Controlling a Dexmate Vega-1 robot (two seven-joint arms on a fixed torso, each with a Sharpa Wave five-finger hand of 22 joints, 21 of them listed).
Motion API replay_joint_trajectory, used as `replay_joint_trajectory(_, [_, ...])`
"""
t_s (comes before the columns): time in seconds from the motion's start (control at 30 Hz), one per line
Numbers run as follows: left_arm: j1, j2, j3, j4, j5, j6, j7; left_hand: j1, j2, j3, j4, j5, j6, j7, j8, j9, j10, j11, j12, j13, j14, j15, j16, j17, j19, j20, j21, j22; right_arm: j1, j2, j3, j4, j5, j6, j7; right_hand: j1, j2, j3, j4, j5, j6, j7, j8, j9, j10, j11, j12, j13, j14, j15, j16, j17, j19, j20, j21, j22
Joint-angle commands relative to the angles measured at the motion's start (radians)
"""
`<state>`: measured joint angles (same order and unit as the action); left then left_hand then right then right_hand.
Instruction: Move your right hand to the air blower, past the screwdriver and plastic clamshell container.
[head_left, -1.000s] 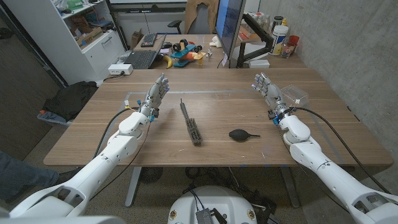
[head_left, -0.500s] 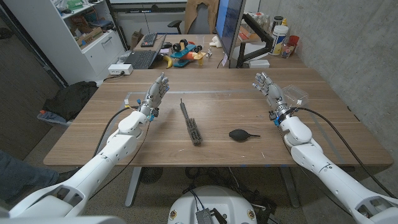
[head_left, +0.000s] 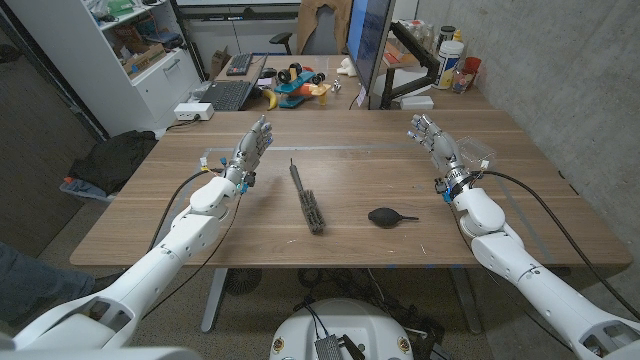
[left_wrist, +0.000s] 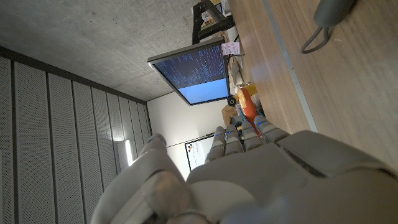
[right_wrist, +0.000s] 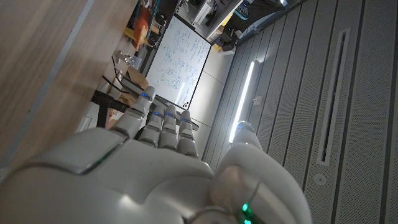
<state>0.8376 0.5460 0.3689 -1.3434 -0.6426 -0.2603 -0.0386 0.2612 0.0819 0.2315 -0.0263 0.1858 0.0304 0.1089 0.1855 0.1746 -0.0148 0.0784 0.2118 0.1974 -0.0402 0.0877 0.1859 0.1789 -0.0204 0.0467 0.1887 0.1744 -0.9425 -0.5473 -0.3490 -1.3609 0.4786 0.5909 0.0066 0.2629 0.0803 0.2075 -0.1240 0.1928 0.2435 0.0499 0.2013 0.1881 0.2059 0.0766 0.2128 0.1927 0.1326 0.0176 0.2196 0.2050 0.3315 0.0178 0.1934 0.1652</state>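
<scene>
The black air blower (head_left: 386, 216) lies on the wooden table (head_left: 360, 250) in the head view, near the front middle. A dark brush (head_left: 307, 198) lies to its left, pointing away from me. A clear plastic clamshell container (head_left: 474, 153) sits at the right, just beside my right hand (head_left: 432, 141). That hand is raised with fingers apart and straight, holding nothing, well to the right of and beyond the blower. My left hand (head_left: 253, 149) is also raised and open at the left of the brush. The right wrist view shows my right hand's palm (right_wrist: 161, 168).
A second desk behind the table carries a laptop (head_left: 225, 95), toys (head_left: 295, 85) and a monitor (head_left: 367, 45). Bottles and cups (head_left: 455, 60) stand at the far right. The brush's grey handle end (left_wrist: 320, 25) lies on the wood in the left wrist view. A white shelf (head_left: 140, 50) stands at back left.
My right hand has drifted slightly to the right and a little further from the blower. The left hand and the objects have stayed put.
</scene>
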Motion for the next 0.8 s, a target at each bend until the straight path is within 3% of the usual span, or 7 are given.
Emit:
replay_joint_trajectory(0.03, [0.001,-0.001,0.002,-0.005,0.004,0.006,0.009,0.001,0.006,-0.001,-0.004,0.005,0.003,0.003,0.003,0.006,0.003,0.004,0.002,0.002,0.0,0.011,0.003,0.005,0.0,0.008,0.006,0.003,-0.01,-0.006,0.004,-0.005,-0.021,0.025,-0.009,0.004,-0.01,0.0,-0.005,0.007,0.006,-0.002,0.009,0.003,0.009,-0.003,0.005,0.005,0.009,0.0,0.006,0.003,0.011,-0.003,0.004,0.004])
replay_joint_trajectory(0.3, [0.0,-0.002,0.004,-0.011,0.008,0.012,0.018,0.0,0.007,-0.001,-0.005,0.005,0.003,0.003,0.003,0.006,0.003,0.004,0.002,0.002,0.0,0.013,0.003,0.005,-0.001,0.01,0.006,0.003,-0.011,0.018,0.004,0.026,0.018,0.078,0.033,0.001,-0.011,-0.001,-0.003,0.008,0.018,-0.006,0.012,0.003,0.018,-0.013,0.006,0.005,0.021,-0.004,0.009,0.004,0.021,-0.004,0.006,0.004])
replay_joint_trajectory(0.8, [-0.01,-0.006,0.013,-0.009,0.015,0.018,0.017,-0.001,0.008,-0.001,-0.007,0.005,0.004,0.002,0.003,0.006,0.003,0.001,0.002,0.002,0.0,0.01,0.003,0.005,-0.002,0.011,0.006,0.003,-0.04,0.007,0.01,-0.005,-0.013,0.107,0.022,-0.007,-0.013,-0.004,0.001,0.011,0.031,-0.011,0.014,0.004,0.03,-0.017,0.007,0.005,0.033,-0.01,0.011,0.005,0.029,-0.005,0.006,0.004])
